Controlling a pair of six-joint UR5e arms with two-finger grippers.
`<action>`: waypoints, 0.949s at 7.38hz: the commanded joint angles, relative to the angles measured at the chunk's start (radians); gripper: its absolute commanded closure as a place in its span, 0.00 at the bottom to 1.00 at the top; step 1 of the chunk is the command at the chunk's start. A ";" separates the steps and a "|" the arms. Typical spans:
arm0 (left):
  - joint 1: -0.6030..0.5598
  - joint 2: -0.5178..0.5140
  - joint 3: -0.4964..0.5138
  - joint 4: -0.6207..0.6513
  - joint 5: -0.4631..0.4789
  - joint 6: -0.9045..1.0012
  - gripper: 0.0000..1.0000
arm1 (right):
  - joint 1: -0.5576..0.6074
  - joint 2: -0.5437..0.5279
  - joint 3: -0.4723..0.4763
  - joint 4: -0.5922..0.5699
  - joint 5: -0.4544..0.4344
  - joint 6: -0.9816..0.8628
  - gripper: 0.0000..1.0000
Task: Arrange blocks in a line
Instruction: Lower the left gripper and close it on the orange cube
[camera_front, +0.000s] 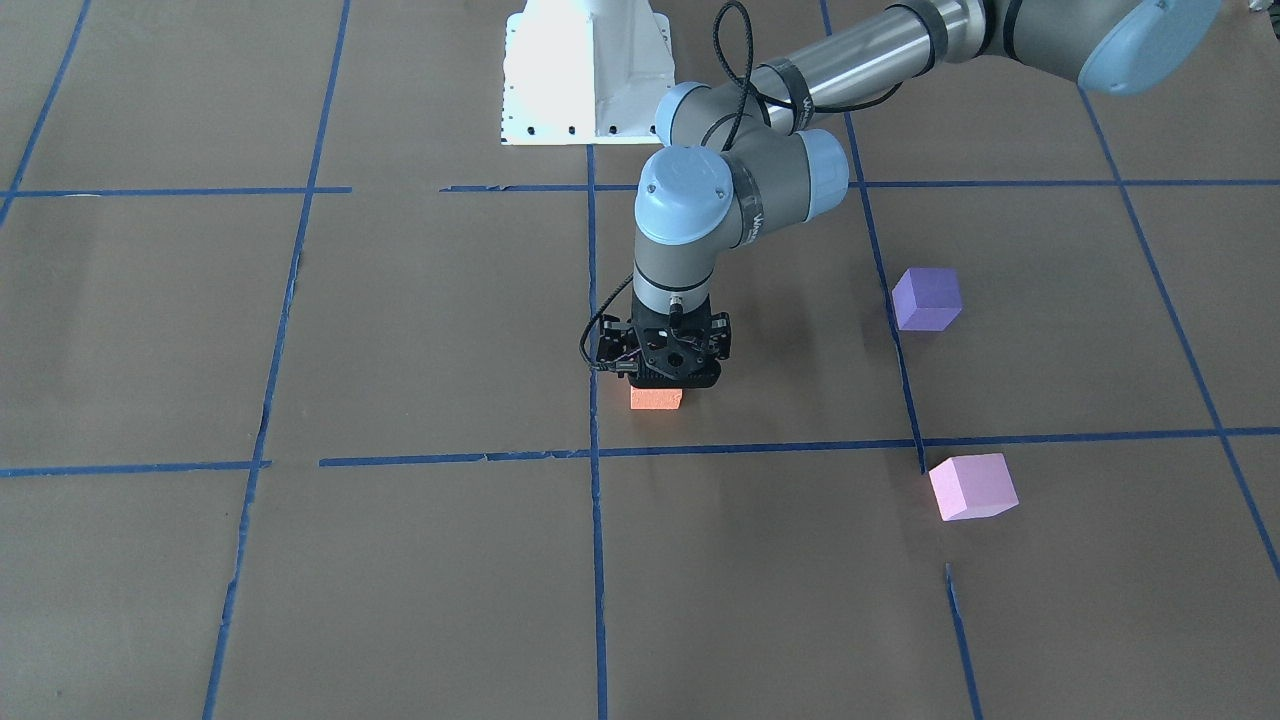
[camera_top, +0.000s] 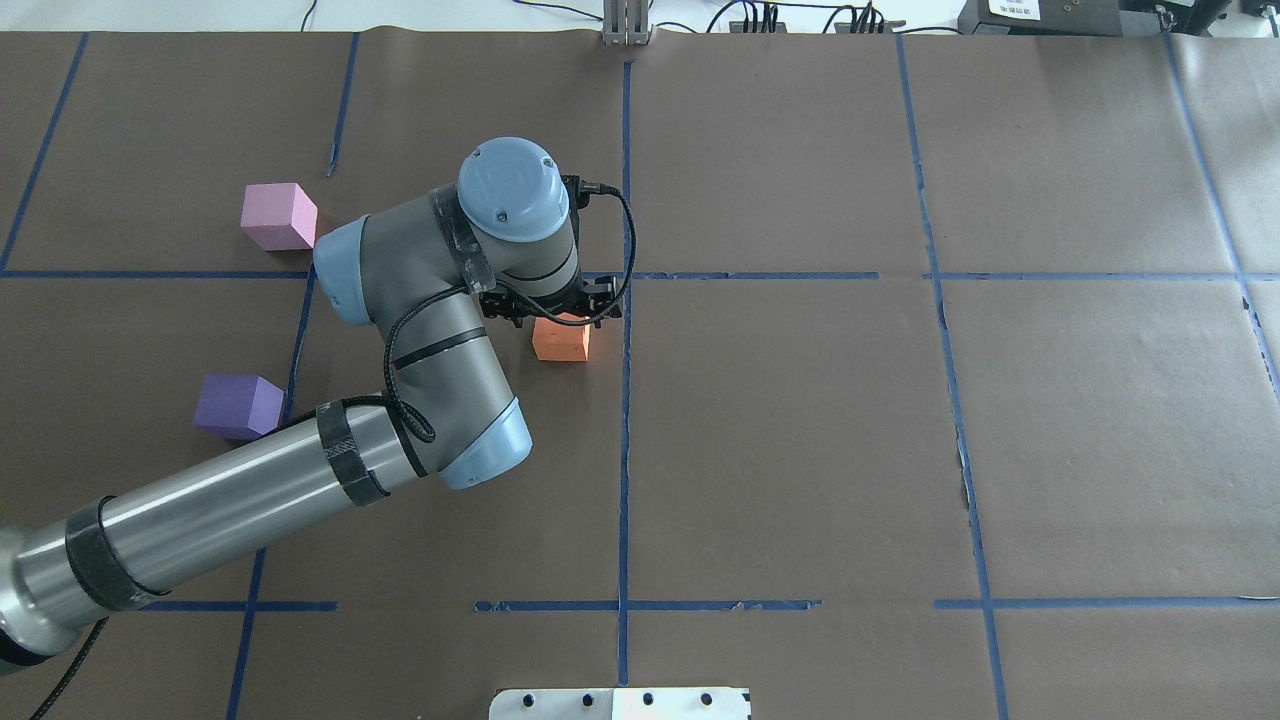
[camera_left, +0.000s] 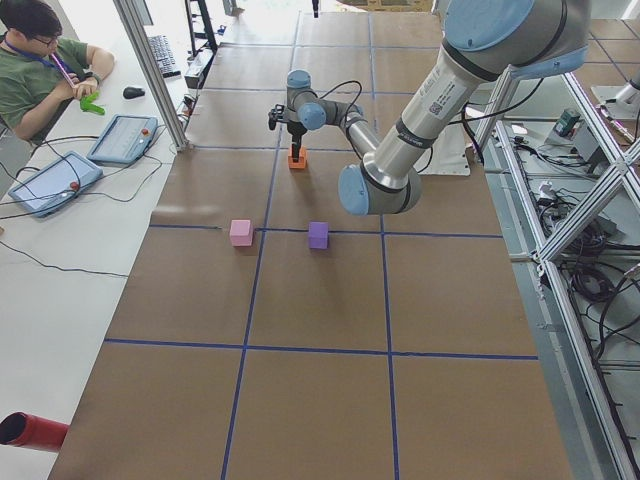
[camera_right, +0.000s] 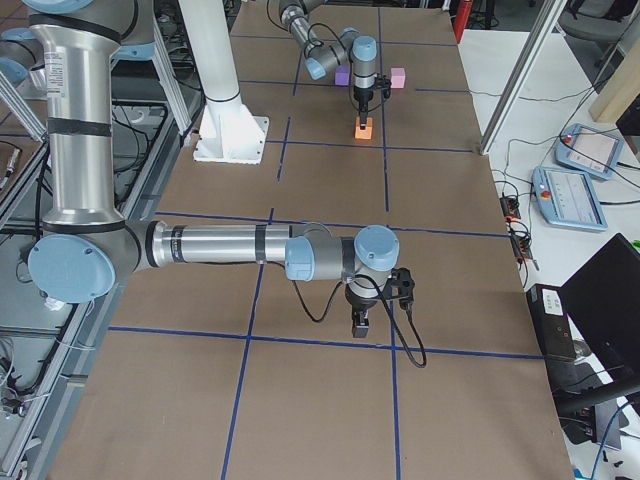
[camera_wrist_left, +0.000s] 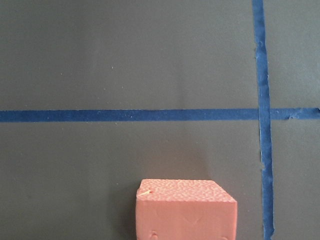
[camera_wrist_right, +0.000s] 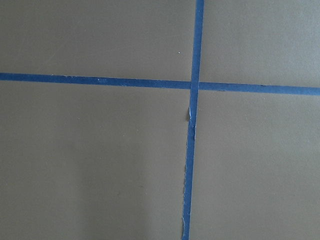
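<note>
The orange block (camera_front: 656, 399) sits near the table's middle, by a blue tape crossing. It also shows in the overhead view (camera_top: 560, 342) and low in the left wrist view (camera_wrist_left: 185, 210). My left gripper (camera_front: 667, 383) points straight down right over it, and I cannot tell whether it grips. The violet-purple block (camera_front: 926, 298) and the light pink block (camera_front: 972, 487) lie apart on the robot's left side. My right gripper (camera_right: 362, 325) shows only in the exterior right view, above bare paper, and I cannot tell its state.
Brown paper with a grid of blue tape lines (camera_top: 625, 400) covers the table. The white robot base (camera_front: 585, 75) stands at the table's edge. An operator (camera_left: 40, 60) sits beyond the table's far side with teach pendants (camera_left: 50, 182).
</note>
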 joint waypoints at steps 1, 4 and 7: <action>0.000 -0.013 0.031 -0.016 0.002 0.000 0.00 | 0.001 0.001 0.000 0.000 0.000 0.000 0.00; 0.008 -0.003 0.027 -0.017 0.002 0.008 0.68 | 0.001 0.001 0.000 0.000 -0.001 0.000 0.00; -0.055 0.015 -0.230 0.185 -0.004 0.079 1.00 | -0.001 0.001 0.000 0.000 -0.001 0.000 0.00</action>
